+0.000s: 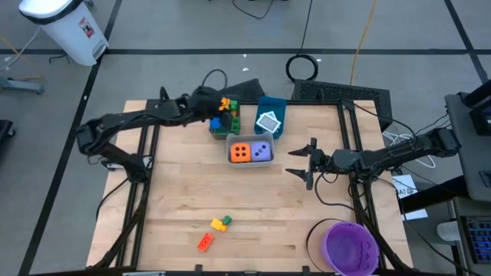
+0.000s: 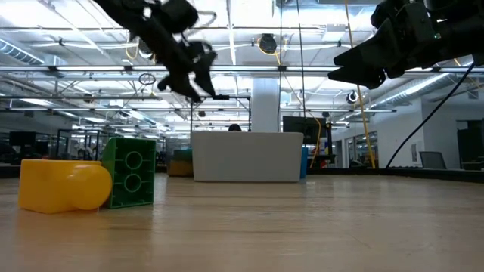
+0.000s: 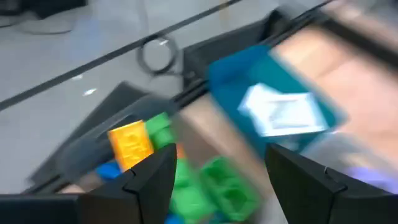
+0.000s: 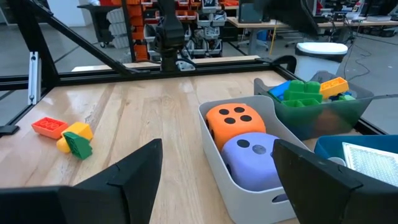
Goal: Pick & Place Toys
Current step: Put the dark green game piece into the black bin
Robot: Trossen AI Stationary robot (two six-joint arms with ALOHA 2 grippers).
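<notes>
Several red, yellow, green, blue and orange bricks fill a dark bin (image 1: 225, 125) at the far middle of the table. My left gripper (image 1: 218, 109) hovers open and empty over that bin; its wrist view shows the yellow and green bricks (image 3: 205, 180) below its fingers (image 3: 149, 180). An orange die (image 1: 240, 152) and a purple die (image 1: 261, 152) sit in a grey bin (image 1: 251, 162). A white-teal tile (image 1: 268, 122) lies in a blue bin (image 1: 271, 103). A yellow and a green brick (image 1: 221, 223) and a red brick (image 1: 205, 242) lie on the table near its front edge. My right gripper (image 1: 304, 162) is open and empty, right of the grey bin.
A round purple bowl (image 1: 351, 247) stands at the near right corner. The three bins stand close together at the far middle. Bare wood (image 1: 192, 184) lies between the bins and the loose bricks. Cables and a black mat (image 1: 345, 93) lie beyond the far edge.
</notes>
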